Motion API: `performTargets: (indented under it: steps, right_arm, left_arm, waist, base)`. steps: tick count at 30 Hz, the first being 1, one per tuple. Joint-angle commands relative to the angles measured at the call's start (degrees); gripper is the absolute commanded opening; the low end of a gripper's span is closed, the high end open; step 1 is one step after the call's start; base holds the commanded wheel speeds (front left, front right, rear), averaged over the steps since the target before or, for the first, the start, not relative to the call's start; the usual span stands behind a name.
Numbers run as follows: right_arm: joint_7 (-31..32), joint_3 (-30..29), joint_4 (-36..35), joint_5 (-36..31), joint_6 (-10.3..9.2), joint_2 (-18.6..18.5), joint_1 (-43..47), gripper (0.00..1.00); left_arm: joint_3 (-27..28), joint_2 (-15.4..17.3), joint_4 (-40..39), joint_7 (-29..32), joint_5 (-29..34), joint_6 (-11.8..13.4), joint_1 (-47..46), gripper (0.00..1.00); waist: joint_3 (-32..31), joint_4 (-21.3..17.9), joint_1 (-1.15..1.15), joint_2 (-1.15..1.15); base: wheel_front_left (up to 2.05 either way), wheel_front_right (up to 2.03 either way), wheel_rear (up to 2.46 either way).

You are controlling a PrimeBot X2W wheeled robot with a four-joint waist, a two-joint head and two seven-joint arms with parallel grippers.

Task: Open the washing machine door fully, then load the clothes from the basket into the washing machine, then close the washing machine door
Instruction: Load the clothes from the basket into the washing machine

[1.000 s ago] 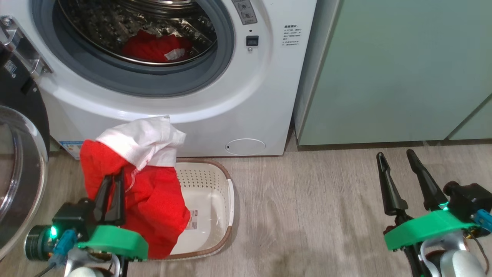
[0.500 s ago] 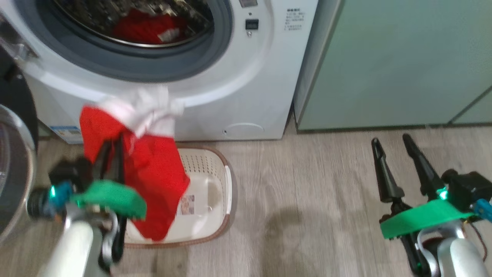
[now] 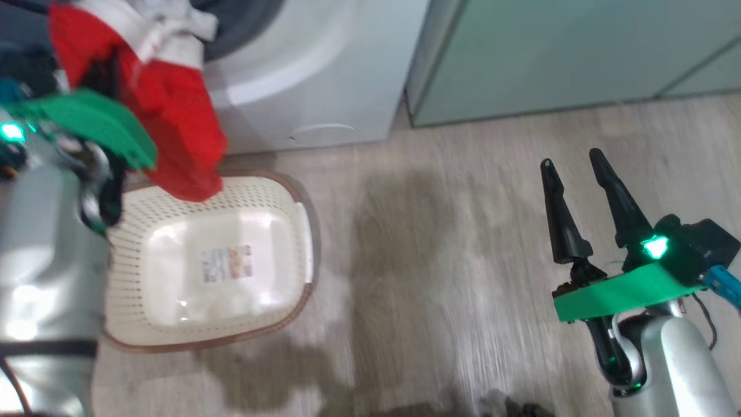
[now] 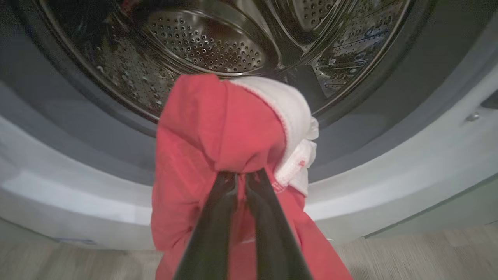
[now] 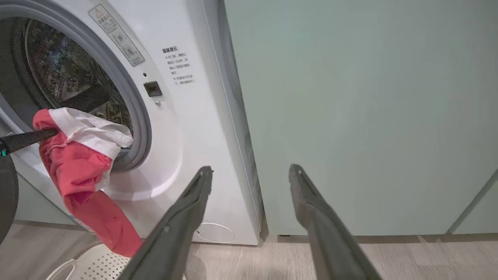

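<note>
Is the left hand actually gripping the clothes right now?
Touching. The left wrist view shows the left hand shut on the clothes, with red fabric pinched at its tips.

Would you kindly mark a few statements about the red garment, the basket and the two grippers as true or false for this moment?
1. The left gripper is shut on the bright red garment with white fabric. True.
2. The right gripper holds a piece of white fabric. False: it is open and holds nothing.
3. The cream perforated plastic basket holds a pile of clothes. False: its visible floor shows just a label.
4. The garment hangs in front of the white washing machine, before its open steel drum. True.
</note>
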Motion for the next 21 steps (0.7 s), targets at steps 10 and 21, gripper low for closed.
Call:
performTargets:
  steps: [10, 21]
  right_arm:
    - [-5.08, 5.22, 1.6, 3.52, 0.0, -0.18, -4.54, 1.0]
    - [-7.64, 7.61, 3.56, 6.46, 0.0, -0.18, -7.37, 1.0]
  left_arm:
    - [3.26, 7.23, 11.08, 5.94, -1.52, -1.97, -19.8, 0.0]
    - [3.82, 12.13, 16.27, 9.19, -1.91, -3.12, -30.29, 0.0]
  waist:
    - [9.54, -8.23, -0.02, 0.0]
    - [14.94, -12.25, -0.02, 0.0]
  base:
    - [0.0, 0.0, 0.0]
    - [0.0, 0.0, 0.0]
